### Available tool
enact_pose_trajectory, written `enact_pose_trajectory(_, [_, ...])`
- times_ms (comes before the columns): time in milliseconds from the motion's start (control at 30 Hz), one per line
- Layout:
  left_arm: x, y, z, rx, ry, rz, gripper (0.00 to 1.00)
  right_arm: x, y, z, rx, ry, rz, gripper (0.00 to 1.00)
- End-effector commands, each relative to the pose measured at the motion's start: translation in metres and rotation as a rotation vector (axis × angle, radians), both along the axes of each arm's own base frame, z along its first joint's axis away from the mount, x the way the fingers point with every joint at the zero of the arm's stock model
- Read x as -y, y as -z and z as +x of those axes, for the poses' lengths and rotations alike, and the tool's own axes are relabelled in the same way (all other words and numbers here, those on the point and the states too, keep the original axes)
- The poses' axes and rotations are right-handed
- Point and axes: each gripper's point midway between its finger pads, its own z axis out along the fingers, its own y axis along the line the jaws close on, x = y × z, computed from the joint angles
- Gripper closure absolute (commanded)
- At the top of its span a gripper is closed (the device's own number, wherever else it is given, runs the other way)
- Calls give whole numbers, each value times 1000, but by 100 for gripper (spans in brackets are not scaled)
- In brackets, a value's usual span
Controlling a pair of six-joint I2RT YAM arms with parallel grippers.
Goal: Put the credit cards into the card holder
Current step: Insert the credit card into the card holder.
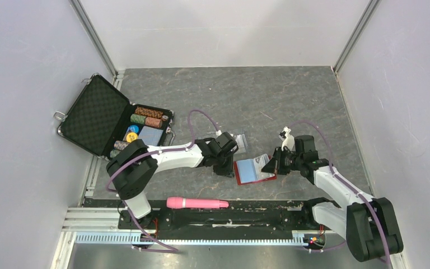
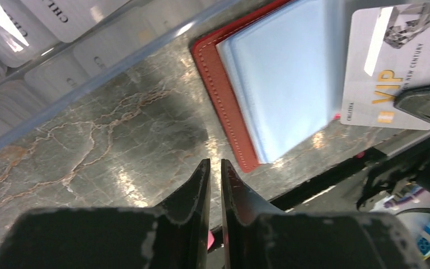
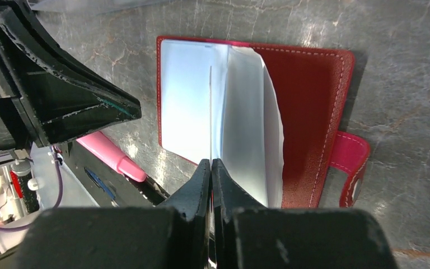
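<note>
The red card holder lies open on the table near the front edge, pale blue pockets up; it also shows in the right wrist view and the left wrist view. My right gripper is shut on a credit card, seen edge-on over the pockets. In the left wrist view that card is pale grey with a gold "VIP". My left gripper is shut and empty, just left of the card holder.
A clear plastic case with more cards stands behind the card holder. An open black chip briefcase sits at the far left. A pink marker lies on the front rail.
</note>
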Motion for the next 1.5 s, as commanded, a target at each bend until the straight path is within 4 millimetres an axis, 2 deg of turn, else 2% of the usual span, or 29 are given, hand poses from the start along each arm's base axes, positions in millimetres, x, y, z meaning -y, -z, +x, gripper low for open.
enact_pose_trajectory(0, [-2, 5, 3, 40, 45, 60, 84, -8, 0, 2, 31, -31, 55, 100])
enact_pose_trajectory(333, [-4, 25, -2, 18, 82, 126, 87, -10, 16, -1, -45, -22, 69, 100])
enact_pose_trajectory(667, [-10, 32, 0, 24, 97, 191, 90, -14, 6, 13, -41, -11, 84, 100])
enact_pose_trajectory(800, [-12, 34, 2, 26, 104, 213, 91, -14, 11, 15, -62, -9, 77, 100])
enact_pose_trajectory(1033, [-9, 36, 1, 26, 118, 222, 92, -14, 26, 10, -115, -14, 68, 100])
enact_pose_trajectory(1467, [-4, 39, 2, 24, 129, 228, 92, -20, 33, -1, -126, -6, 139, 100])
